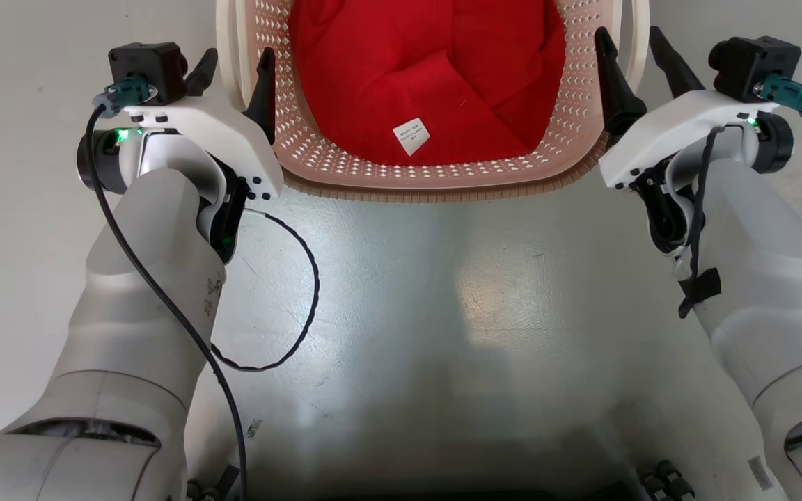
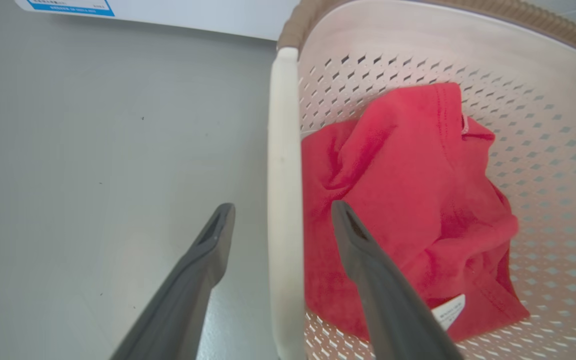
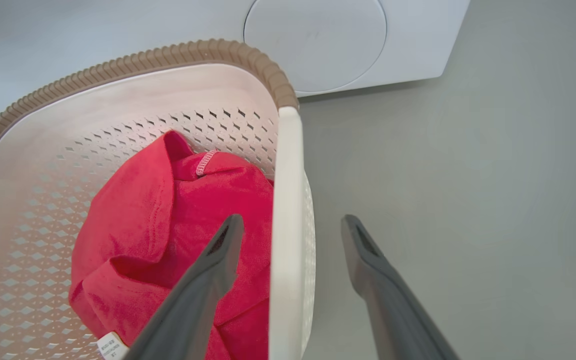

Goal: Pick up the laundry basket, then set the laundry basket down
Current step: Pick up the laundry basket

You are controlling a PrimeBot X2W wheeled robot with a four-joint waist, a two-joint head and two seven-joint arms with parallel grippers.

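Finding the basket (image 1: 429, 182) on the floor (image 1: 443, 292) dead ahead, I had left claw (image 1: 232, 73) and right claw (image 1: 627, 42) wide open, each straddling a side handle (image 2: 283, 200), equally near.

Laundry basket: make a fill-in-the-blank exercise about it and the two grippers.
The cloth in the laundry basket is ____.
The left gripper and the right gripper each straddle a white loop ____ on the basket's side.
Both grippers stand ____, not clamped.
Missing words: red; handle; open.
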